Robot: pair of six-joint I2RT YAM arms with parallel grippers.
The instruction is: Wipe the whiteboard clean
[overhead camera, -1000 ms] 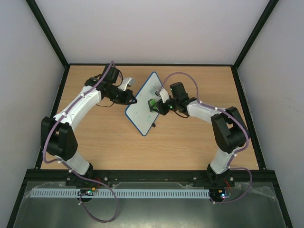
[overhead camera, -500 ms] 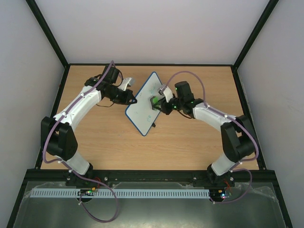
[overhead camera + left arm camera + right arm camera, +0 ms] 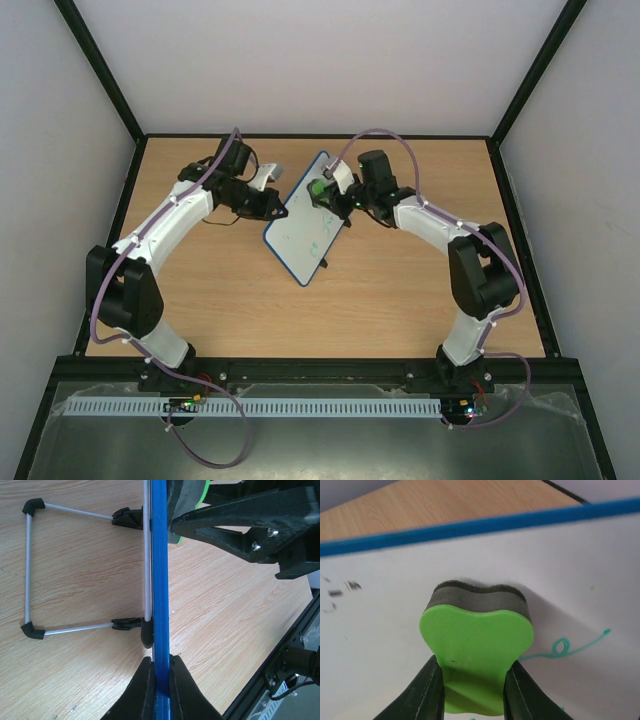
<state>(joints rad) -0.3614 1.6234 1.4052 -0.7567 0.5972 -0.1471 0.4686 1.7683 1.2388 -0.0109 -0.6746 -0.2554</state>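
Observation:
The whiteboard point(image 3: 305, 225) stands tilted on its wire stand in the middle of the table, blue frame around a white face with faint green writing point(image 3: 570, 647). My left gripper point(image 3: 278, 210) is shut on the board's blue frame edge point(image 3: 161, 630). My right gripper point(image 3: 322, 192) is shut on the green eraser point(image 3: 476, 652), whose dark felt side presses against the board face near the upper far edge. In the left wrist view the eraser point(image 3: 192, 510) shows beyond the frame.
The board's wire stand point(image 3: 30, 570) with black feet rests on the wooden table point(image 3: 400, 290). Black enclosure posts and white walls surround the table. A metal rail point(image 3: 300, 375) runs along the near edge.
My right gripper has moved the eraser up the board face toward its far upper corner. The left arm and the board have stayed put.

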